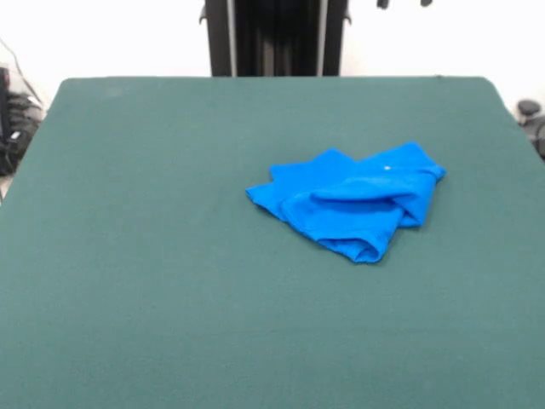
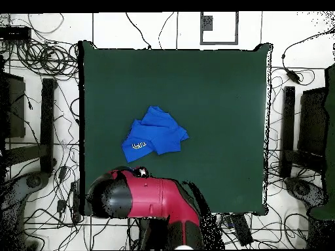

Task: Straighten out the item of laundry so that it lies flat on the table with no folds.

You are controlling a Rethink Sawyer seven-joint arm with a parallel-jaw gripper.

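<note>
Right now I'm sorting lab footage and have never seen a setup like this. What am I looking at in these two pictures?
It is a robot arm, red and black, at a table with a dark green top. One picture is taken from across the table, facing the robot; the other looks straight down from above. On the table lies one thing: a bright blue T-shirt, crumpled and folded over itself, not flat. The arm is drawn back at the table's edge and holds nothing; its gripper does not show clearly. Cables lie on the floor around the table.
</note>
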